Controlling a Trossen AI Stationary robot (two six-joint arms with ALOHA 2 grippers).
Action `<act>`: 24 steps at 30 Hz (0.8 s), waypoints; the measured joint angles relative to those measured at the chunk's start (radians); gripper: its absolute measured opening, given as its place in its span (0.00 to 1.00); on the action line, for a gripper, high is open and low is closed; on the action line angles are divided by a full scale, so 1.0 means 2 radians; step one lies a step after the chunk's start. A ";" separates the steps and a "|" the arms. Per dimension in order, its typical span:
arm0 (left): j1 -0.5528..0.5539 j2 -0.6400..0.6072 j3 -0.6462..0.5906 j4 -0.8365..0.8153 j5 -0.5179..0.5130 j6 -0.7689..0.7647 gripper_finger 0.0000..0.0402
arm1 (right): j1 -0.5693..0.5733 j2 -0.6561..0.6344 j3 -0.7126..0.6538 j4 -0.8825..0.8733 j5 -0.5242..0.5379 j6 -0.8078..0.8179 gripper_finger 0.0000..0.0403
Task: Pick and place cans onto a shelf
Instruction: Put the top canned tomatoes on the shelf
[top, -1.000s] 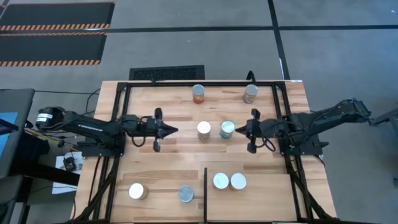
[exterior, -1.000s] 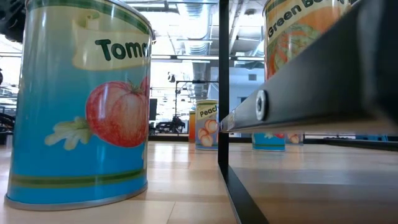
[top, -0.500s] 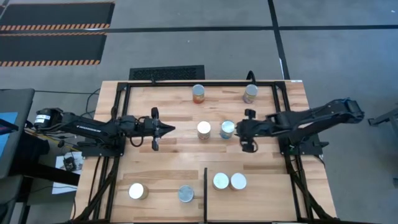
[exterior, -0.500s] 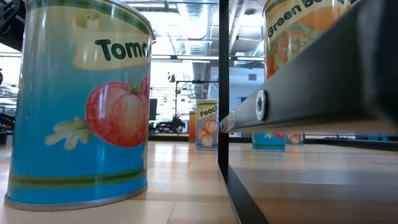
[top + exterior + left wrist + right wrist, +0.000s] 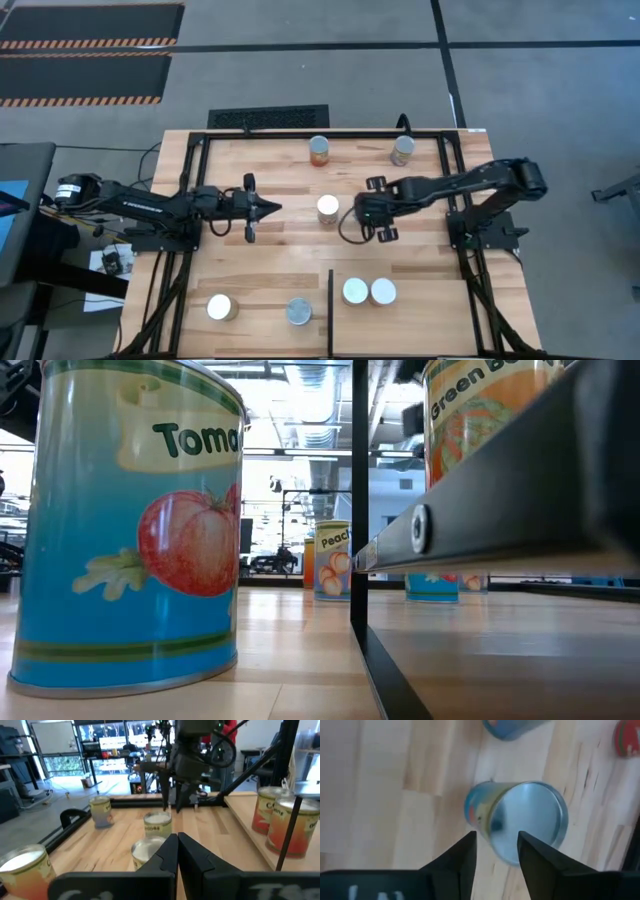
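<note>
Several tin cans stand upright on the wood table. Two are at the far edge (image 5: 319, 150) (image 5: 402, 150) and one is in the middle (image 5: 328, 208). Two cans (image 5: 354, 291) (image 5: 383, 291) stand on the shelf (image 5: 425, 300), right of the black divider bar (image 5: 330, 300). Two more (image 5: 218, 307) (image 5: 299, 311) stand left of the bar. My right gripper (image 5: 495, 852) is open and points down over a blue-labelled can (image 5: 530, 820), touching nothing. In the high view my right gripper (image 5: 362, 210) hides that can. My left gripper (image 5: 264, 208) is shut and level, left of the middle can.
Black frame tubing (image 5: 200, 190) runs along the table's left, right and far sides. The middle can stands close beside the can under my right gripper. In the low view a tomato can (image 5: 130, 530) and a black post (image 5: 359, 500) fill the near ground.
My right gripper has gone toward the table's left edge, from beside the blue-labelled can to over it, and has tipped downward. That can, seen earlier in the high view, is now covered by it. My left arm has kept still.
</note>
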 joint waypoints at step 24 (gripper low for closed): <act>0.000 0.000 0.000 -0.021 -0.006 0.010 0.00 | 0.010 0.004 0.091 -0.120 -0.044 0.111 0.01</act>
